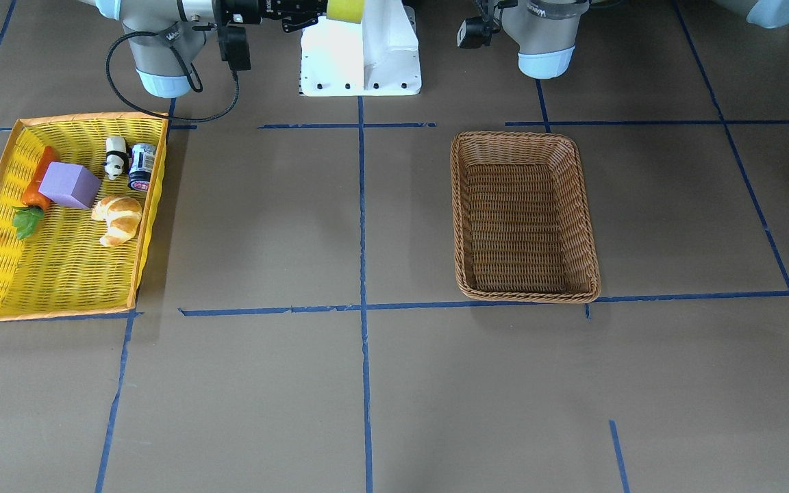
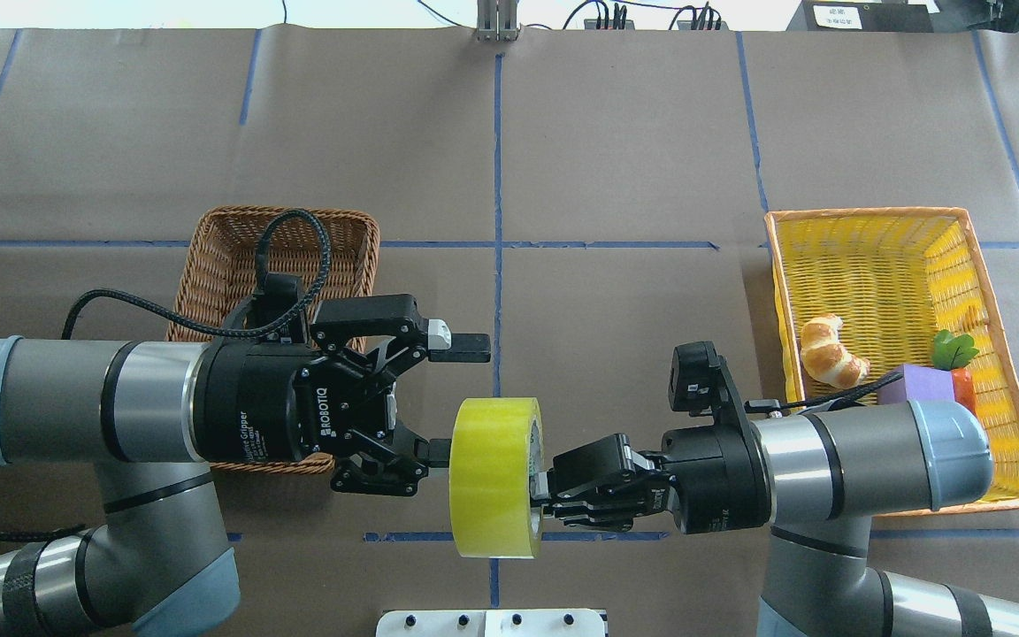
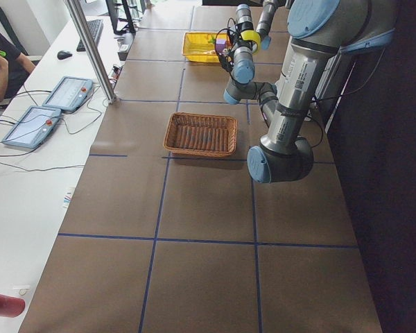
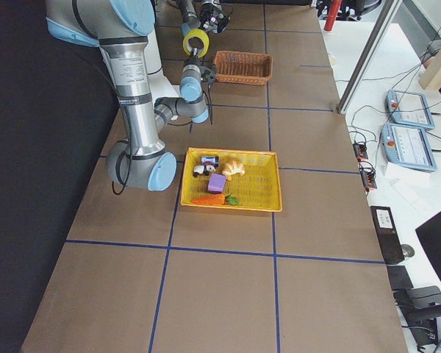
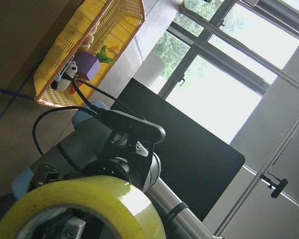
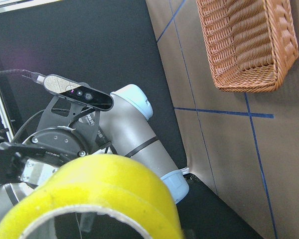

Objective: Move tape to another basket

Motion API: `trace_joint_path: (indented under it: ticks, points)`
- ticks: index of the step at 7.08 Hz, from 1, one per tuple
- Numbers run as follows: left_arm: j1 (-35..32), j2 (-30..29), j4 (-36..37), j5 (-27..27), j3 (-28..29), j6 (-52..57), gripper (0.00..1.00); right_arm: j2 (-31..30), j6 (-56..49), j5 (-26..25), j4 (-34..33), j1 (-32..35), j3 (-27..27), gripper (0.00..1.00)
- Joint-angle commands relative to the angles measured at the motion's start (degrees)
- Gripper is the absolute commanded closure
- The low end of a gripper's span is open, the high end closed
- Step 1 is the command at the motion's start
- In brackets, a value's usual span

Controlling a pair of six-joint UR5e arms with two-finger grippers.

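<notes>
Outside the basket [image 2: 297, 213], tape [image 2: 492, 478]; croissant [image 2: 831, 350] in tray [image 2: 863, 213]

Open way down into the basket [image 1: 524, 216].
Crowded toward the robot, mid-air, by the tape [image 2: 494, 478] between left gripper [image 2: 461, 400] and right gripper [image 2: 554, 492].

Overhead exterior: perched behind the shoulders, facing forward and down, close in; basket [image 2: 195, 274] at 9 o'clock, yellow tray [image 2: 863, 239] at 3. Front-facing: across the table [image 1: 244, 397], looking steeply down, farther back; pair swapped, basket at 3, tray at 9. Side views: far off at either table end, sighting along it, both catching the pair. Wrist views: hard against the tape [image 2: 492, 478], facing each other.
</notes>
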Motion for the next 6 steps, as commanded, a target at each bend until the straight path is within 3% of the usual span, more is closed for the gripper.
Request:
trace_joint_path:
  ticks: [1,4,6]
  points:
    - [1.1,-0.2,0.2,1.0,0.0,0.0,0.00,0.1,-0.1,-0.9,0.0,-0.6,0.0,0.98]
    - [1.3,-0.2,0.4,1.0,-0.2,0.0,0.04,0.1,-0.1,-1.4,0.0,-0.5,0.0,0.97]
    - [1.5,-0.2,0.3,1.0,-0.2,0.0,0.28,0.1,-0.1,-2.6,0.0,-0.8,-0.1,0.84]
